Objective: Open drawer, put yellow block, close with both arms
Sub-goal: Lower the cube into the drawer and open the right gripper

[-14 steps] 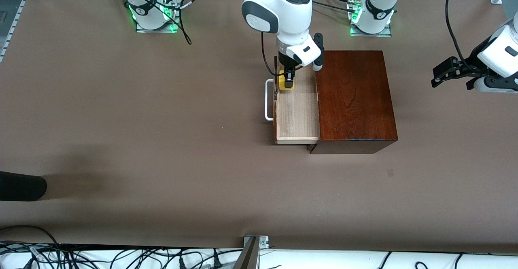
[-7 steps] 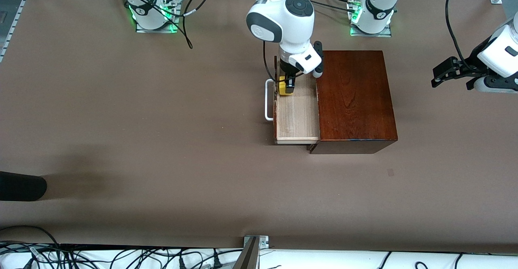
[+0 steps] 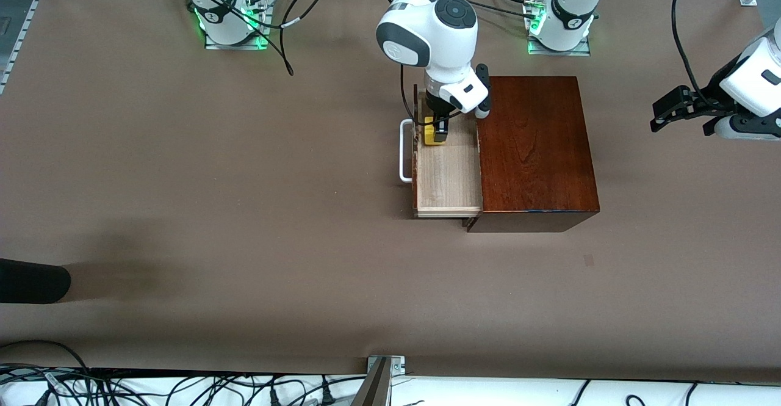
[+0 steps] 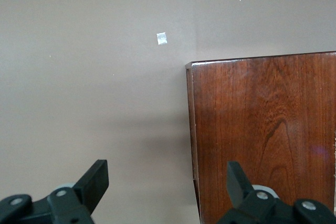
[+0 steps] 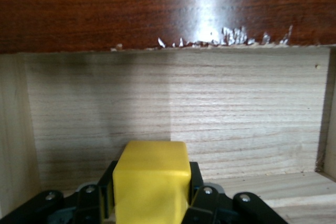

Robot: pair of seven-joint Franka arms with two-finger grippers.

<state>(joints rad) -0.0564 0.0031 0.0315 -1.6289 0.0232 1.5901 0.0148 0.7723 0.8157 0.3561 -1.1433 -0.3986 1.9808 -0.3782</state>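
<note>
The drawer (image 3: 447, 177) stands pulled out of the mahogany box (image 3: 536, 149), its white handle (image 3: 404, 151) toward the right arm's end of the table. My right gripper (image 3: 436, 131) is shut on the yellow block (image 3: 432, 135) and holds it low in the drawer's end farther from the front camera. In the right wrist view the block (image 5: 152, 182) sits between the fingers over the pale wood floor (image 5: 220, 119). My left gripper (image 3: 680, 112) is open and empty, waiting above the table at the left arm's end; its wrist view (image 4: 163, 192) shows the box's corner (image 4: 262, 129).
A dark rounded object (image 3: 30, 281) lies at the view's edge toward the right arm's end. A small patch (image 3: 588, 261) marks the table nearer the front camera than the box. Cables run along the front edge.
My right gripper has moved down and a little nearer the front camera with the yellow block, lower into the drawer. The left arm has not moved.
</note>
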